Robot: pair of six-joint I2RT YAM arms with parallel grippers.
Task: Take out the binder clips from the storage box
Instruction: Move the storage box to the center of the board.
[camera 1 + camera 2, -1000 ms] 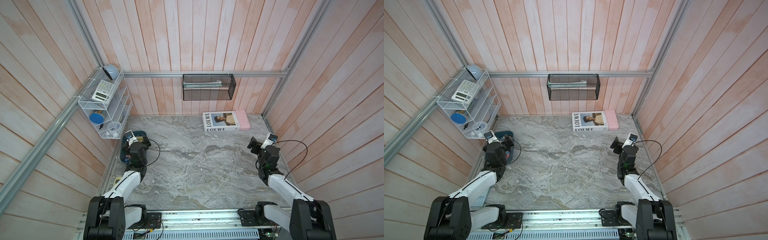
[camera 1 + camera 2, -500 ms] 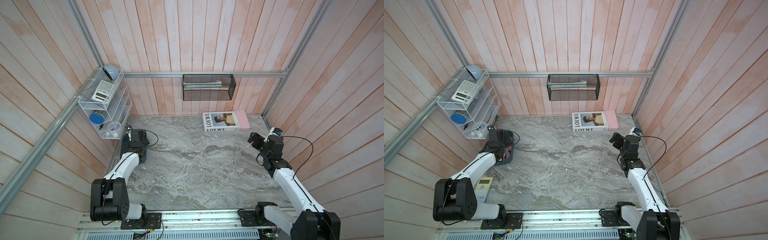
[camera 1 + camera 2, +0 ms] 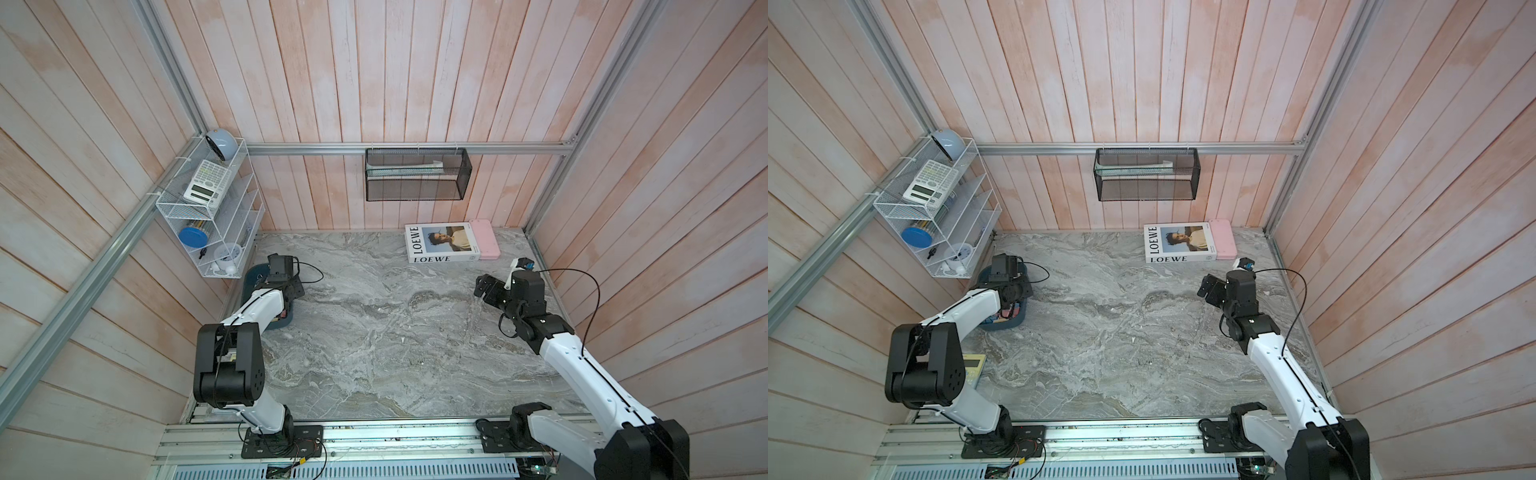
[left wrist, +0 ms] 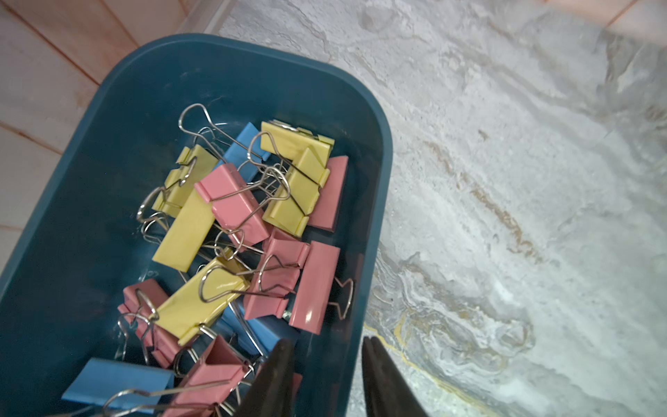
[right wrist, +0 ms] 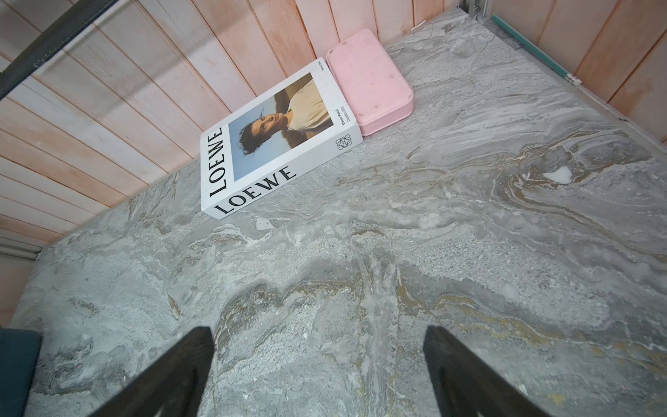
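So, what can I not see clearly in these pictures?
Left wrist view: the lower edge cuts off some binder clips and the left gripper; whether its fingers press the storage box wall is unclear.
Both top views: the left arm covers most of the box; the clips are too small to count.
Both top views: the mesh blurs what lies in the black basket.

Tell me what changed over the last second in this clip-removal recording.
The left arm stretched forward, lowering the left pincer to the box and narrowing it astride the wall, holding nothing. The right arm swung slightly left, right pincer wide open. Clips, book and box stayed put.
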